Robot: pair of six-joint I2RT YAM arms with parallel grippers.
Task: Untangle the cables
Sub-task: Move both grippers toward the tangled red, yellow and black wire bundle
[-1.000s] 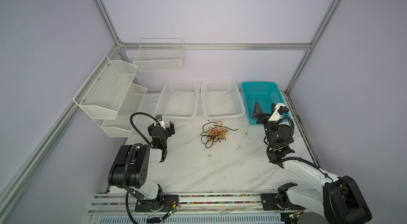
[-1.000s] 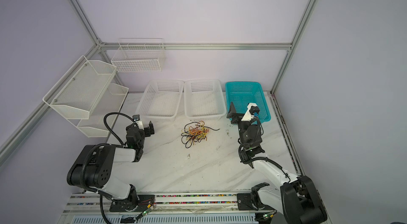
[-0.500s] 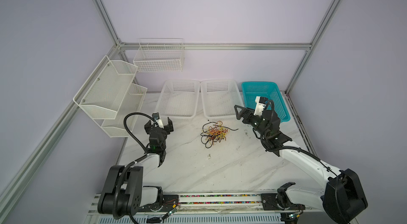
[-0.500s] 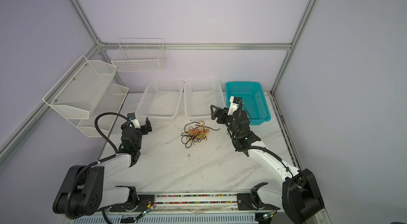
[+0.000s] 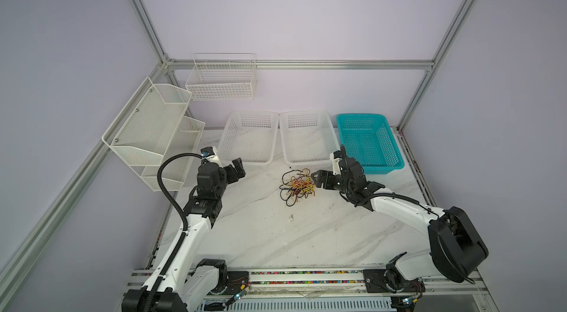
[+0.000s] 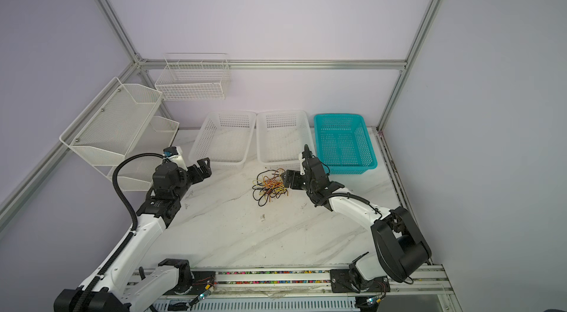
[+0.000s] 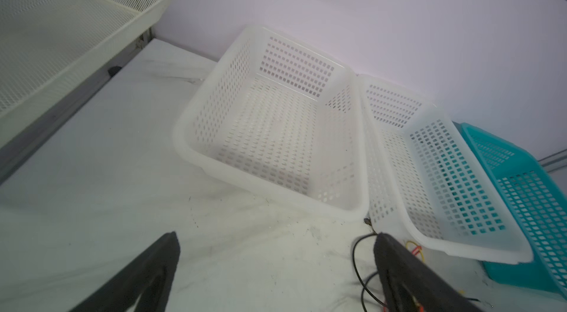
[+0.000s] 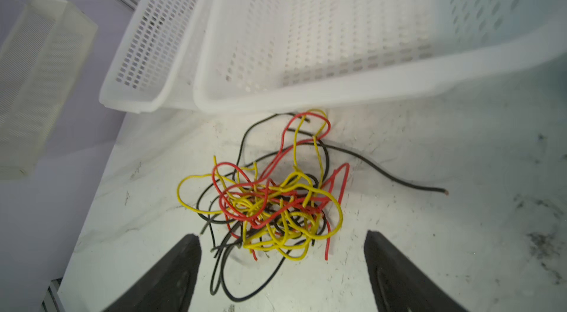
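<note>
- The right tool [image 5: 319, 179] sits low over the surface [image 5: 276, 233] at the right edge of the cables. Its jaws are spread wide and pinch nothing.
- From its wrist camera, the two fingers [image 8: 175, 267] flank the near side of the tangle, and a black loop runs out between them.
- The cables [image 5: 297, 186] lie in one knotted heap of black, yellow and red mid-surface, just near of the middle white basket [image 5: 306, 160]. One black end trails out alone.
- The left tool [image 5: 237, 169] hangs well left of the heap, jaws also spread and empty, close to the near rim of the left white basket [image 5: 245, 162].
- A teal basket [image 5: 383, 169] ends the row at the far right, behind the right arm.
- A white mesh rack [image 5: 147, 129] hangs on the left wall.
</note>
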